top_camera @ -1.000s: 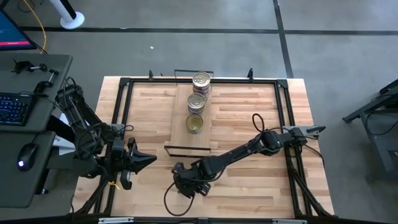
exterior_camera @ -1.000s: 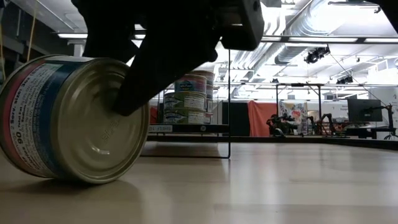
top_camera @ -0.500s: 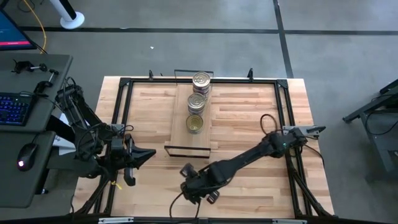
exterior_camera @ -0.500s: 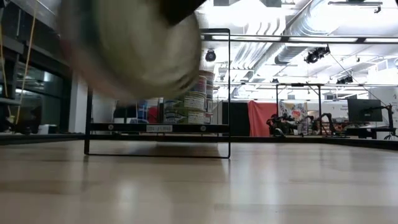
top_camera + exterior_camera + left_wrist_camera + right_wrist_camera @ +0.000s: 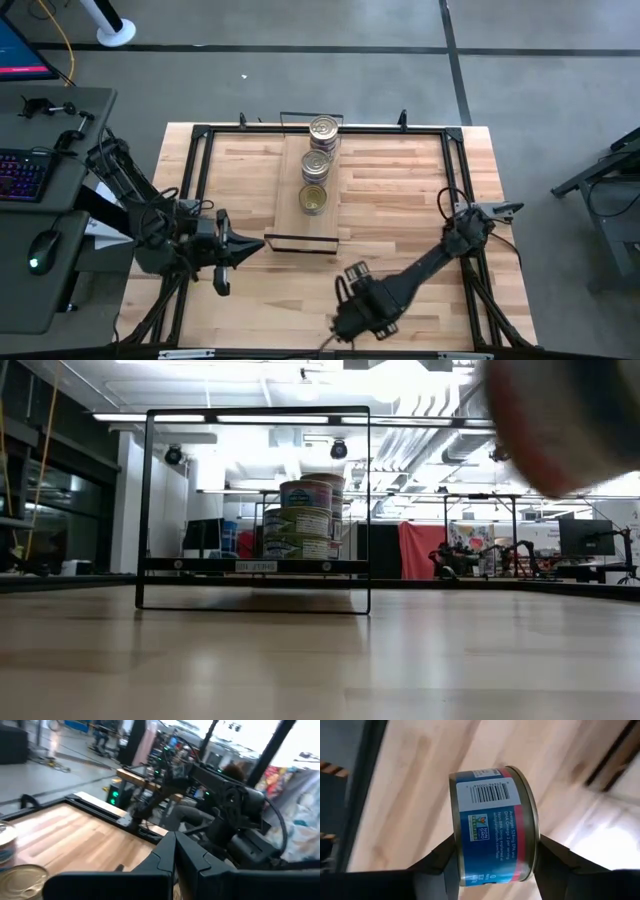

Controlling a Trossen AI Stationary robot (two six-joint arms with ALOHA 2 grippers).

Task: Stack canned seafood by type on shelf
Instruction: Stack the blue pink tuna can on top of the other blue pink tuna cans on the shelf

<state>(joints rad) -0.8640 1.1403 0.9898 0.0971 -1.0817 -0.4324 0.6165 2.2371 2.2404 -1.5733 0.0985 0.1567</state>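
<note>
My right gripper (image 5: pixel 352 303) is over the table's near middle, shut on a tin with a blue and red label (image 5: pixel 490 827). That tin shows as a blur at the upper right of the low view (image 5: pixel 560 415). The shelf (image 5: pixel 292 215) is a light board in a thin black frame (image 5: pixel 255 565) at the table's middle. Several tins stand on it in a row (image 5: pixel 317 162), some stacked (image 5: pixel 305 520). My left gripper (image 5: pixel 258 246) is shut and hovers left of the shelf's near end; two shelf tins (image 5: pixel 20 879) show at the edge of its wrist view. My right gripper pinches the tin between its two fingers, one finger (image 5: pixel 555 857) against the rimmed flat end (image 5: pixel 534 840) and the other against the opposite flat end. The label wall faces the wrist camera. The tin is lifted clear of the table, turned on its edge.
A black metal frame (image 5: pixel 200 140) runs around the tabletop. Bare wood lies on both sides of the shelf (image 5: pixel 400 180). A desk with keyboard and mouse (image 5: pixel 30 170) stands off the table's left.
My right gripper has lifted the tin, which lay on its side on the table near the near edge, clear of the wood and carried it up and toward the table's right. My left gripper has shifted slightly toward the shelf.
</note>
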